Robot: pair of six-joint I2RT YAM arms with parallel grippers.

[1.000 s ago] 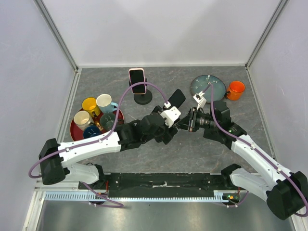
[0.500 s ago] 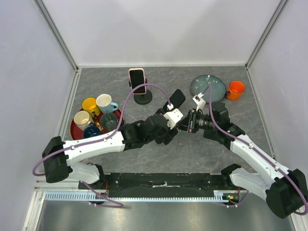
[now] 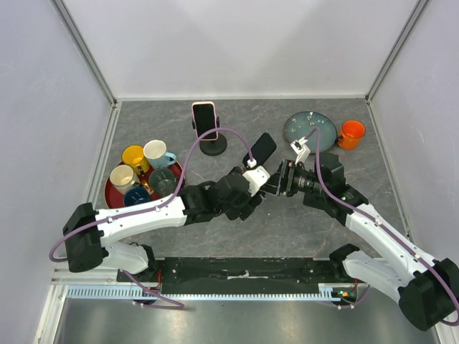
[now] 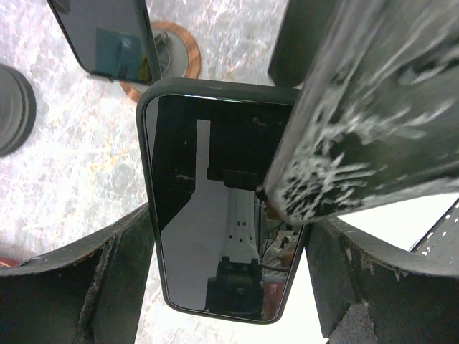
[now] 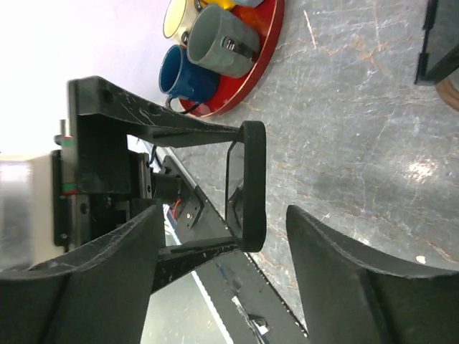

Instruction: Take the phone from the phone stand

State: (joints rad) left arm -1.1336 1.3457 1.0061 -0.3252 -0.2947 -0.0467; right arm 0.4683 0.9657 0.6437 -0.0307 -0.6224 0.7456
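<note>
A pink-cased phone (image 3: 204,120) stands upright on the black phone stand (image 3: 213,148) at the back; the left wrist view shows the held black phone's dark screen (image 4: 107,36). A second, black phone (image 3: 263,147) hangs in the air mid-table. My left gripper (image 3: 257,160) is shut on the black phone's long edges (image 4: 215,179), screen facing the wrist camera. My right gripper (image 3: 272,180) faces it from the right, open, its fingers (image 5: 337,272) wide on either side of the phone's edge (image 5: 252,186) without touching. One scratched right finger (image 4: 373,107) covers part of the left wrist view.
A red tray (image 3: 110,195) with several mugs sits at the left and also shows in the right wrist view (image 5: 251,72). A grey-blue plate (image 3: 310,129) and an orange mug (image 3: 351,134) lie at the back right. White walls enclose the table on three sides.
My right gripper has opened and let go of the black phone. My left gripper's jaws have closed in on the phone's edges. Both arms have barely shifted.
</note>
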